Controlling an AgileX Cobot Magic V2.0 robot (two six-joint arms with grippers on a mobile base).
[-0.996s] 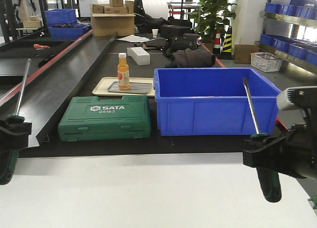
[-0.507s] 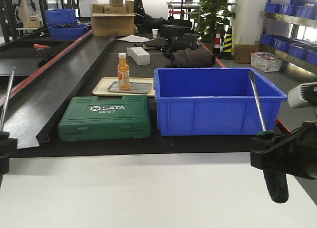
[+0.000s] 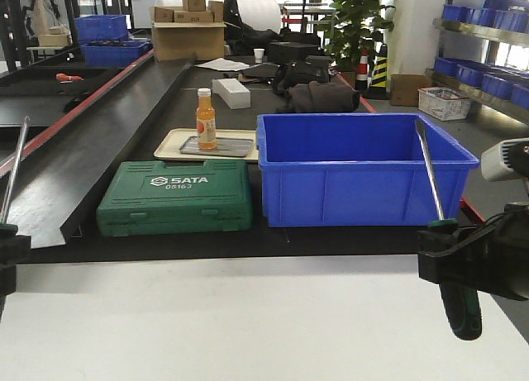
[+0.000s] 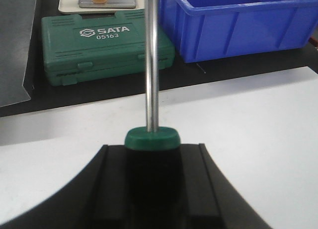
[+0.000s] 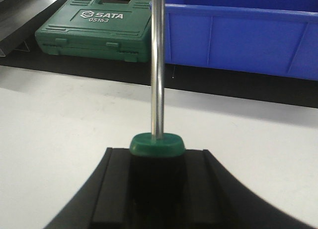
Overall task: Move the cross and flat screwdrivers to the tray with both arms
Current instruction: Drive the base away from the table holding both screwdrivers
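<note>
The left gripper (image 4: 151, 162) is clenched on the black-and-green handle of the left screwdriver (image 4: 153, 65), whose steel shaft is pointed up and out of the jaws. The right gripper (image 5: 157, 164) is clamped in the same way on the right screwdriver (image 5: 157, 65). Both tools are carried in the air, one at the left edge and one at the right edge of the white worktop (image 3: 248, 323), and neither is yet laid in the tray (image 3: 235, 147) (which tip is cross and which flat cannot be told). The grey tray is found beyond the worktop's far edge, set on a beige tray (image 3: 168, 145), behind the green tool case (image 3: 175, 197) and just beside the left wall of the blue bin (image 3: 355, 187). An orange bottle (image 3: 206, 116) is stood on its left half. The carry is judged to be under way. For it to be done well, the tools should be lifted over the case and the right shaft swung clear of the bin's rim. Each screwdriver should then be lowered flat onto the bare right part of the tray, one arm at a time, so that the bottle is not knocked.
</note>
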